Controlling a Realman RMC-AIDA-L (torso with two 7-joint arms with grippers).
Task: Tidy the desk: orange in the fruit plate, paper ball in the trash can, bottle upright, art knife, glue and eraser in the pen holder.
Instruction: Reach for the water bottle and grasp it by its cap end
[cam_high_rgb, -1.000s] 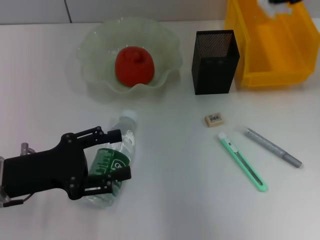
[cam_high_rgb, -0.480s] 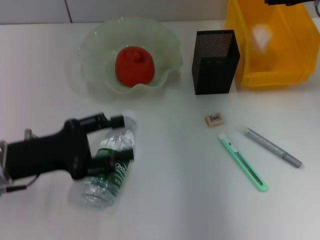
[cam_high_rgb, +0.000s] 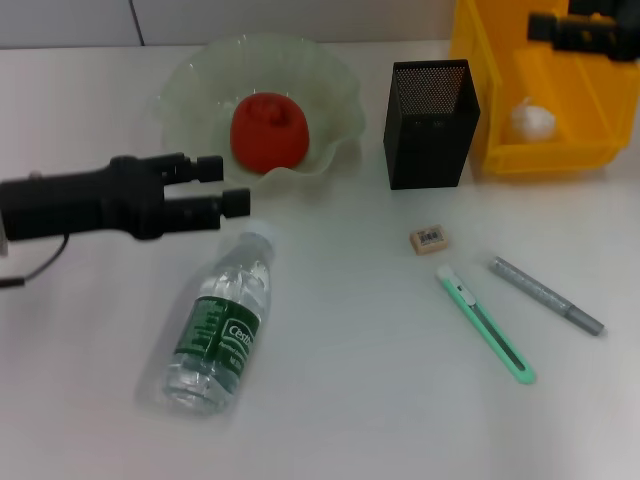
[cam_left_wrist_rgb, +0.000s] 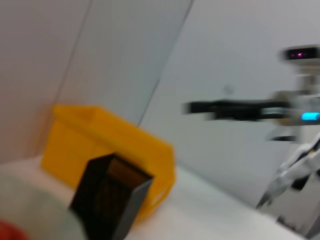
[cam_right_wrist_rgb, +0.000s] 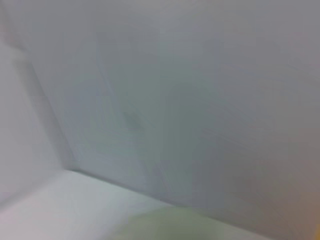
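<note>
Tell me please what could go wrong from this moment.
The clear plastic water bottle lies on its side, free of the left gripper above it; being round, it may roll when touched. The small beige eraser is low and flat, so fingers could slip off it.

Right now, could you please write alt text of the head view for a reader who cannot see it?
A plastic bottle lies on its side on a white desk, with the robot's left tool raised above its cap end, holding nothing. Behind are a fruit plate with an orange, a black pen holder and a yellow bin containing a paper ball; an eraser, art knife and glue lie loose.
</note>
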